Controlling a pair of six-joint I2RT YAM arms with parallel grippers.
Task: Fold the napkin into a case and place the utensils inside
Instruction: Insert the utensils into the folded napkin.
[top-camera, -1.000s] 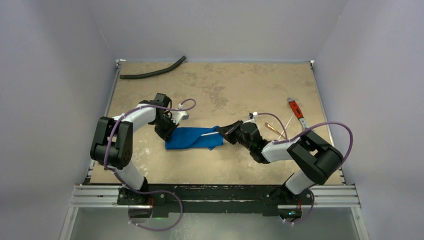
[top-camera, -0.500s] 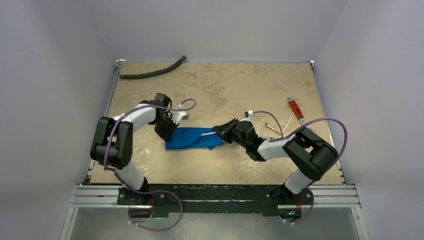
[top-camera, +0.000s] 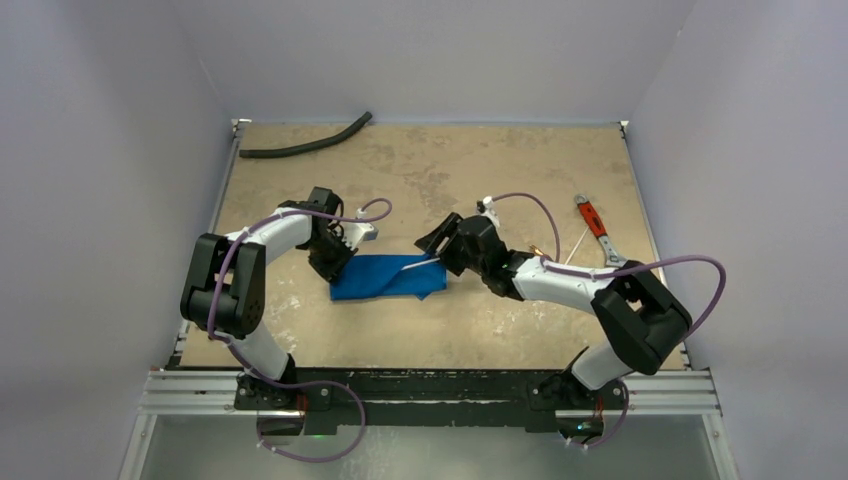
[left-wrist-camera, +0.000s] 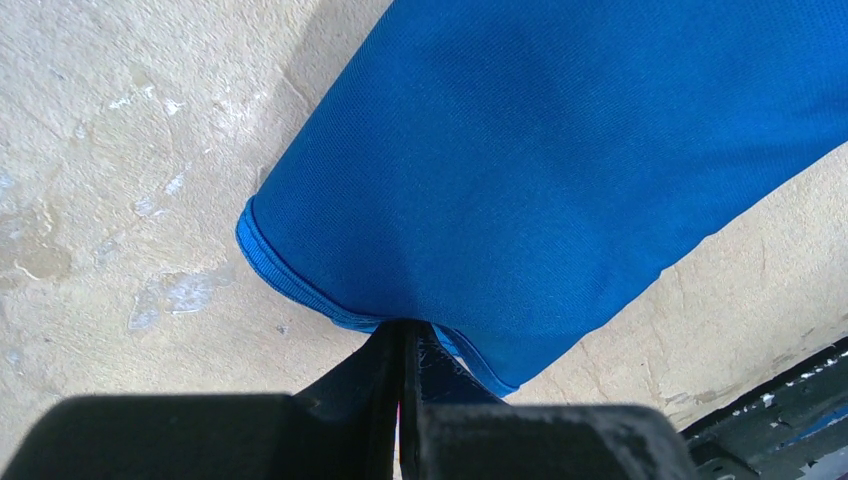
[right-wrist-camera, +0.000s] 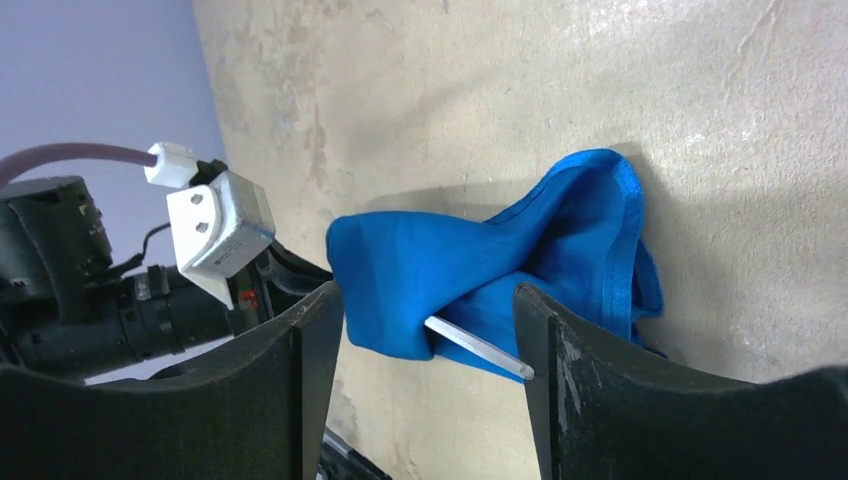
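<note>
The blue napkin (top-camera: 388, 277) lies bunched in an oblong pouch shape at the table's middle. My left gripper (top-camera: 336, 262) is at its left end, shut on the hem (left-wrist-camera: 300, 290). My right gripper (top-camera: 433, 243) hangs open just off the napkin's right end. In the right wrist view the napkin (right-wrist-camera: 480, 250) lies ahead of the spread fingers (right-wrist-camera: 315, 350). A silver utensil (right-wrist-camera: 478, 347) pokes out of a fold, its end close to the right finger; the top view shows it as a thin silver utensil (top-camera: 421, 266). Two more utensils (top-camera: 541, 252) lie to the right.
A red-handled wrench (top-camera: 592, 221) lies near the right edge, beside the loose utensils. A black curved hose (top-camera: 305, 146) rests at the far left corner. Walls close in the table on three sides. The left arm's camera mount (right-wrist-camera: 215, 228) sits just behind the napkin.
My right gripper has opened and let go of the silver utensil, which stays tucked in the napkin. The right wrist shifted left and away. The left gripper has not moved.
</note>
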